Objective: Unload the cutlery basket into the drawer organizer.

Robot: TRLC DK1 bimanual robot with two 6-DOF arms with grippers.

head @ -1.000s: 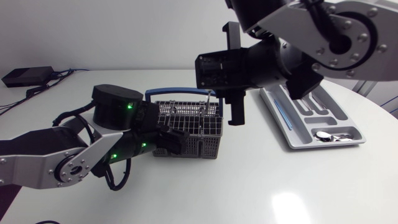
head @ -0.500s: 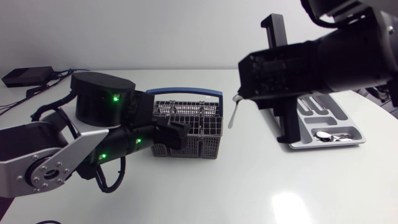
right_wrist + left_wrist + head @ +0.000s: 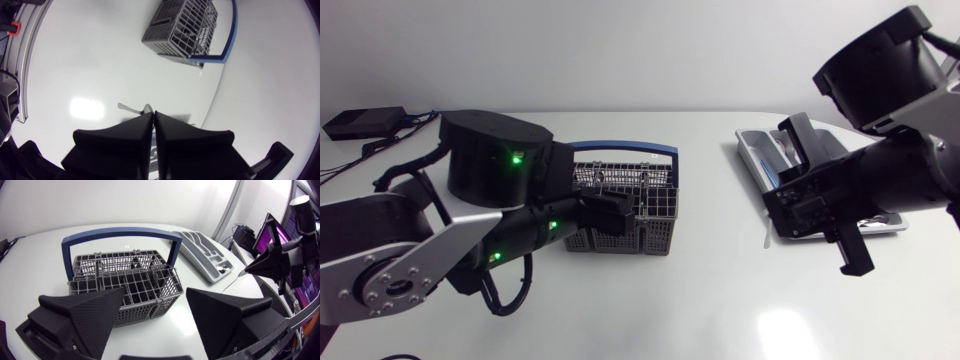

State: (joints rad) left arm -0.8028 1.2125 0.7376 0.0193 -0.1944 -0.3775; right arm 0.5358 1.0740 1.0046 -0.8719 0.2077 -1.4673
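Your left gripper [image 3: 155, 292] has its fingers spread wide and nothing between them. It hangs well above the table at the near side of the basket [image 3: 642, 238], whose grey wire wall is just ahead of the fingertips. The basket stands upright on the table [image 3: 670, 300], near the middle, with its blue handle [image 3: 620, 148] raised over it. From your left wrist view you can make out something dark in one of its compartments, but the grid hides what it is.

Your right gripper [image 3: 153, 114] has its fingers pressed tight together on a thin silvery utensil [image 3: 131, 107]. It looks like a spoon, though only a sliver shows past the fingertips, so take that loosely. The gripper hangs above the table at the basket-facing side of the organizer [image 3: 757, 155], well apart from the basket. In the head view the utensil points down off the fingers, just beside the organizer's edge.

The organizer lies flat at the table's right, partly hidden by your right arm. A few shiny pieces [image 3: 223, 269] already rest in its end compartment.
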